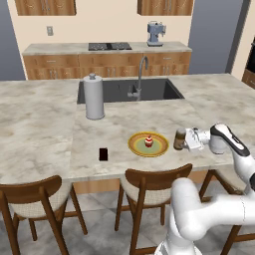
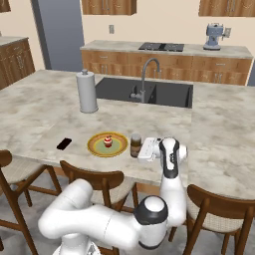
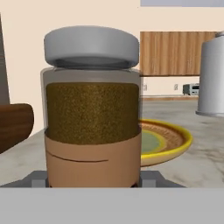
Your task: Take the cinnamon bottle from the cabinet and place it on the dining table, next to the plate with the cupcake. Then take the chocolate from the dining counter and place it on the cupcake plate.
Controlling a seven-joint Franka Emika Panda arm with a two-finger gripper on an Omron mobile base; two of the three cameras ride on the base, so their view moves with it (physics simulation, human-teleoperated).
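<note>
Claw (image 1: 183,141): I see it pinching the cinnamon bottle (image 1: 180,139)
Bottle: upright on worktop (image 1: 40,124), at 3 o'clock of cupcake plate (image 1: 148,144)
Chocolate (image 1: 103,154): at plate's 9 o'clock

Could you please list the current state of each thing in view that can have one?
cinnamon bottle: upright, lid on, on the counter beside the plate, between the gripper's fingers.
gripper: around the bottle, jaws on either side.
plate: flat on the counter, holds the cupcake.
cupcake: upright, mid-plate.
chocolate: flat on the counter, left of the plate, untouched.
paper towel roll: upright by the sink.
faucet: no water visible.
</note>
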